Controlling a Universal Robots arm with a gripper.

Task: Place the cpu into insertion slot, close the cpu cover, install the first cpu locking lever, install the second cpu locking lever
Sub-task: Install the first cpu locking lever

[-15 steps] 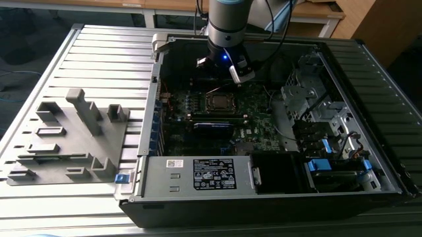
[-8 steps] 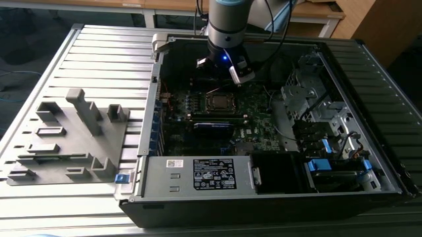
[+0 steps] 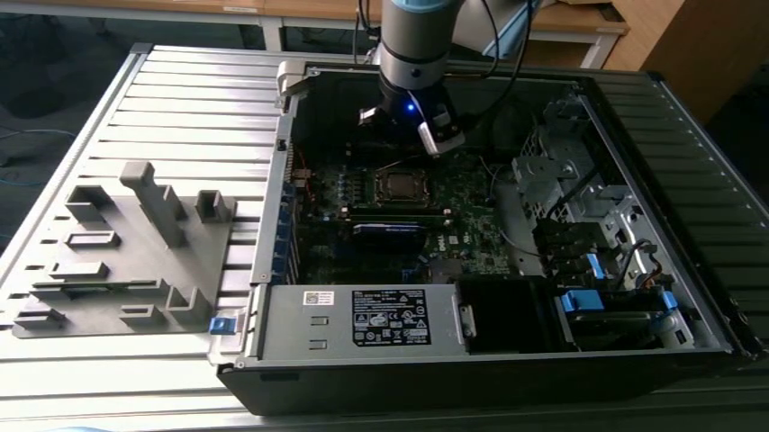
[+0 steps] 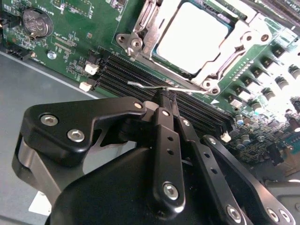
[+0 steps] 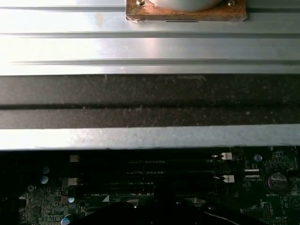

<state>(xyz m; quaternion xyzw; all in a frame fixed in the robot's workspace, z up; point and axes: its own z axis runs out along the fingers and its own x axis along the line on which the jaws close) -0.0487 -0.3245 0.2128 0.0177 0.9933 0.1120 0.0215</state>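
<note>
The cpu lies flat in its socket on the green motherboard, its pale silver top showing. The silvery cpu cover is folded down around it as a frame. A thin wire locking lever runs along the socket's edge beside the memory slots, its hooked end free. My gripper is shut, and its black fingertips sit right against this wire. In the exterior view the gripper hangs inside the open case, just behind the socket.
Black memory slots and a coin battery flank the socket. The case holds a power supply at the front and drive bays on the exterior view's right. A grey fixture block lies on the slatted table.
</note>
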